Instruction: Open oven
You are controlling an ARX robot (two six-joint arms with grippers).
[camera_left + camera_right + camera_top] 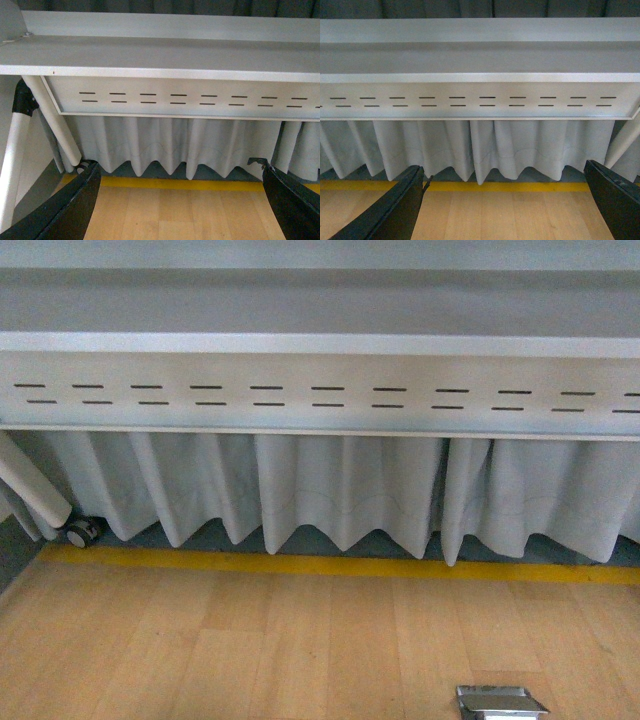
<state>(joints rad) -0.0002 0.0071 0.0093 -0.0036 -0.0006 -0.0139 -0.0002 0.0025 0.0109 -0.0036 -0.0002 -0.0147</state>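
A grey worktop [320,300] is filling the whole width of the front view, seen edge-on, and its slotted panel [320,375] is hanging just beneath it with two rows of short dashes. The oven is not showing in any of the three views, so I cannot tell where it is standing.

Under the panel a pale grey pleated curtain [340,485] is hanging down and closing off everything behind it. Its scalloped hem is ending just above the wooden floor [250,650]. A yellow stripe [330,566] is running across the floor right below that hem.

At the far left a white tubular leg [30,485] is slanting down, with a caster [82,532] sitting just beside its foot. At the bottom edge, to the right, a small metal plate [500,703] is lying on the boards.

Neither arm is showing in the front view. The left pincer [180,172] is gaping, its black fingers [70,205] spread wide with nothing between them. The right pincer [505,170] is doing the same, its fingers [395,210] well apart and facing the curtain.
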